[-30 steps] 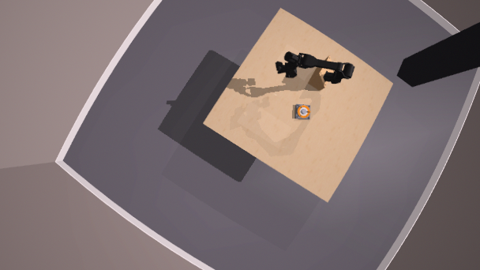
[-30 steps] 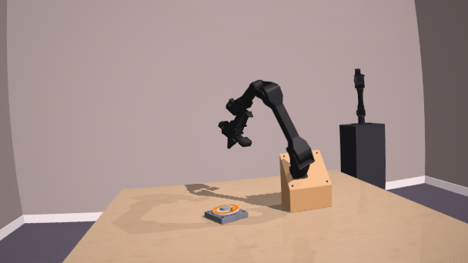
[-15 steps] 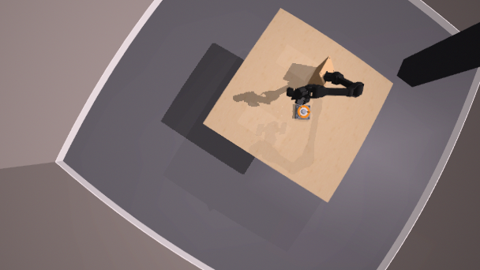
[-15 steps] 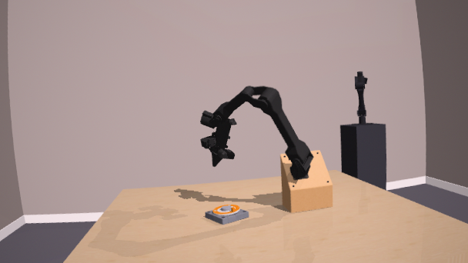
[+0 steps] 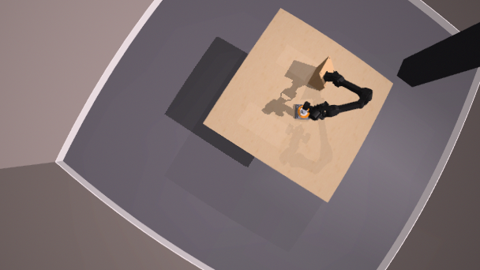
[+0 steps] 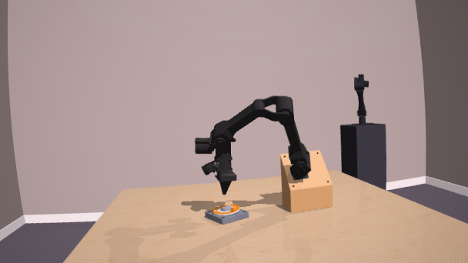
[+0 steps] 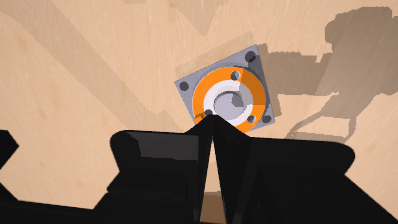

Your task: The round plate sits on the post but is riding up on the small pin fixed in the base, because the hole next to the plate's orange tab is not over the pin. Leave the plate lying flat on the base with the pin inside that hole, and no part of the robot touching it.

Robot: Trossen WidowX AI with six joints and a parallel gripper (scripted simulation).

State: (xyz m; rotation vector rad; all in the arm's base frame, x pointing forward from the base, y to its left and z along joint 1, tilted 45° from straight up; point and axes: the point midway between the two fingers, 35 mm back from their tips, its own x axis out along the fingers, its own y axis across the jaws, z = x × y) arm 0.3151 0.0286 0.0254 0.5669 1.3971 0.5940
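Observation:
The round plate point(image 5: 301, 115) point(image 7: 200, 95), an orange ring with a white inner ring, sits around the grey post point(image 6: 226, 208) point(image 7: 228, 103) on the square grey base point(image 6: 224, 220) point(image 7: 212, 69). In the exterior view the plate looks slightly tilted, its right side higher. Three holes show in the plate in the wrist view. A small darker orange mark, possibly the tab, lies beside the hole just left of the fingertips. I cannot make out the pin. My gripper point(image 6: 224, 193) point(image 7: 212, 119) is shut and empty, pointing down above the plate without touching it. Its fingertips hide the plate's near edge.
The arm is mounted on a slanted wooden block point(image 5: 318, 80) point(image 6: 311, 198), right of the base in the exterior view. The wooden table point(image 5: 253, 91) point(image 6: 154, 200) carries both. Beyond the table stands a dark pedestal point(image 6: 371, 154) with another black device on top.

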